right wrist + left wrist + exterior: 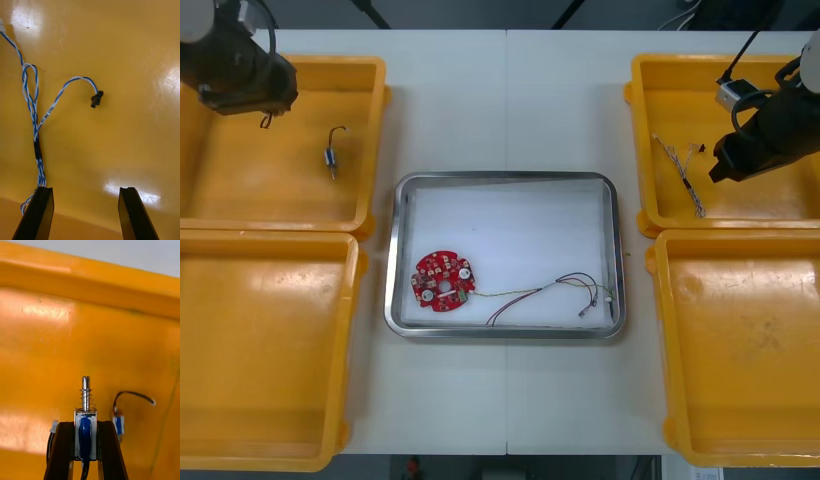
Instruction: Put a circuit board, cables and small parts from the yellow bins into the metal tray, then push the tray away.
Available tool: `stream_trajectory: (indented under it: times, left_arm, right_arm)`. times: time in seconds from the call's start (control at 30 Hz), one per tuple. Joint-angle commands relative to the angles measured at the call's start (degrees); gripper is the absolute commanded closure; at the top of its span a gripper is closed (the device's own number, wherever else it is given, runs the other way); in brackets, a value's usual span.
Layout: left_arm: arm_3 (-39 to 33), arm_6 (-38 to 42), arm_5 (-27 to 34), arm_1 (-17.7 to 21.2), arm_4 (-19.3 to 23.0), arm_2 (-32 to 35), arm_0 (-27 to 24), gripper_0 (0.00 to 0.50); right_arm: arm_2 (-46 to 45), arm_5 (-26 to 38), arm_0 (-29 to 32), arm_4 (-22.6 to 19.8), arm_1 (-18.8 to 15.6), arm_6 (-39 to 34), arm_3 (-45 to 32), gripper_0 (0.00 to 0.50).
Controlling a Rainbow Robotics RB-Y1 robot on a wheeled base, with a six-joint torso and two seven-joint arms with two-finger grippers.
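Yellow bin [90, 333] backs left pincer [85, 425] clamping small metal part [85, 435]; lead [49, 444] apparently half-hidden.

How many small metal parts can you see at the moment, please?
2. One small metal part is clamped in the left pincer above the far left yellow bin; the other part lies on that bin's floor. The left arm may hide more.

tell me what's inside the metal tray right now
Inside the metal tray lie a round red circuit board and a red and yellow cable beside it. Whatever lies under the board is covered.
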Motion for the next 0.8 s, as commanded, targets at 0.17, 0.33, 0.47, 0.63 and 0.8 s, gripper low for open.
stream_trajectory:
  times: [0.17,0.33,0.47,0.63,0.8]
  left_arm:
    - [-5.85,-0.9,15.16,5.06,2.7,4.83,-5.19,0.5]
    - [-9.1,0.33,22.45,5.06,3.31,5.62,-5.19,0.5]
    - [-10.15,1.47,25.35,5.06,4.19,6.24,-5.19,0.5]
    - [-10.94,6.3,26.49,5.06,7.71,6.41,-5.19,0.5]
    - [-12.44,10.08,27.02,2.86,8.41,6.41,-5.1,0.5]
  right_arm:
    - [0.18,-1.45,-2.96,1.77,3.86,-0.47,1.27,0.0]
    - [0.26,-1.45,-2.96,1.86,5.17,-0.47,1.97,0.0]
    - [0.26,-1.45,-2.78,2.3,5.44,-0.3,1.97,0.0]
    - [0.26,-3.47,-1.46,2.74,5.97,-0.12,1.97,0.0]
    - [0.35,-4.26,-1.11,3.0,6.32,-0.47,1.97,0.0]
